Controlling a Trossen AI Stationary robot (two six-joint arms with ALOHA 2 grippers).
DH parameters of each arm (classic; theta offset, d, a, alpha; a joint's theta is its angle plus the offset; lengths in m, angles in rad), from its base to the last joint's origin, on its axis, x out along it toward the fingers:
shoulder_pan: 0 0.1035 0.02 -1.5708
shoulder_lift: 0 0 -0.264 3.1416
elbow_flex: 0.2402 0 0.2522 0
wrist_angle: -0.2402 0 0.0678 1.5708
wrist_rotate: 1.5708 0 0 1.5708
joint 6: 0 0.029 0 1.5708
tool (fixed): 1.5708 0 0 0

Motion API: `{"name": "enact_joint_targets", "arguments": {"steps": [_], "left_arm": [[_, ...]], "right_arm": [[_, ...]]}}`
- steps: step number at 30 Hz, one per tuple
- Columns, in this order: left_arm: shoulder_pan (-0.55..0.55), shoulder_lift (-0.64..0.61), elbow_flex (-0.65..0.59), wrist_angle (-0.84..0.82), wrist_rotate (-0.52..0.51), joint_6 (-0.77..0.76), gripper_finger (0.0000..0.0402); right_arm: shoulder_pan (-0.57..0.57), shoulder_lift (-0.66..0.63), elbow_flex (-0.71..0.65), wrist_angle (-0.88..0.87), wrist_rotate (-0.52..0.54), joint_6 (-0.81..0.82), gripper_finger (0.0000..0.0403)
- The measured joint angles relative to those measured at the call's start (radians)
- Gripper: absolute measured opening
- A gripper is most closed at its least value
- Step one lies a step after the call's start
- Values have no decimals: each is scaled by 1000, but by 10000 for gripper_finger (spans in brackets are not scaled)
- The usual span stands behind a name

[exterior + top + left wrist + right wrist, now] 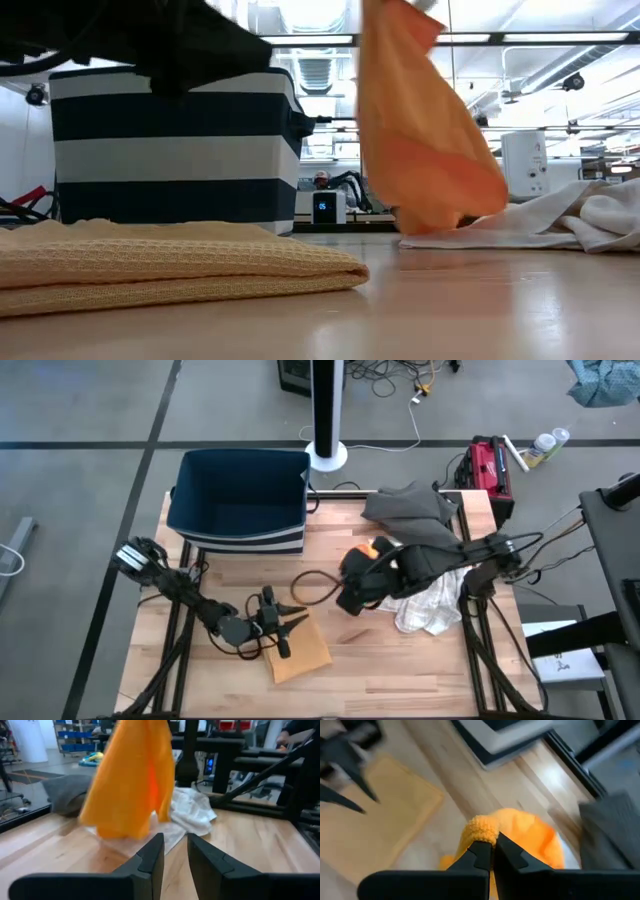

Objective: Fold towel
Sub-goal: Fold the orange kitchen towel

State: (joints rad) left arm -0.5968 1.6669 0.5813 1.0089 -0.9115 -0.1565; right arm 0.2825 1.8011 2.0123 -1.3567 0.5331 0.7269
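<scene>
While orange towel (520, 837) is held aloft, clamped in right pincer (492, 851) beside white cloth (430, 605), no fold on it is judged begun. Tan towel (300, 648) lies folded, farther from white cloth. Left pincer (283, 624), slightly parted, empty, is seen over tan towel.

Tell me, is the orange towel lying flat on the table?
No, the right gripper holds the orange towel hanging in the air.

Robotics lab, concrete floor (90, 410), loose cables (395, 378), ceiling ducts (320, 70), shelving (75, 732)
</scene>
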Motion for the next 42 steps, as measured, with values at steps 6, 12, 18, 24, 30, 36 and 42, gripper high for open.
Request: {"name": "enact_joint_targets", "arguments": {"steps": [6,12,18,24,30,36,42], "left_arm": [[11,152,118,65,31,21,130],[7,218,182,12,-163,0,209],[8,210,177,9,-149,-20,274],[56,213,200,-7,-2,-46,288],[109,223,234,-24,43,-40,252],[119,223,275,-94,118,-43,179],[120,223,299,-209,108,-72,23]], "right_arm": [[1,131,205,-6,-9,-91,0],[14,200,341,-100,-17,-99,0],[31,203,344,-112,-17,-96,0],[32,201,344,-97,-17,-97,0],[38,205,344,-89,-17,-99,0],[38,210,344,-98,-17,-115,0],[38,209,344,-98,-17,-138,0]]}}
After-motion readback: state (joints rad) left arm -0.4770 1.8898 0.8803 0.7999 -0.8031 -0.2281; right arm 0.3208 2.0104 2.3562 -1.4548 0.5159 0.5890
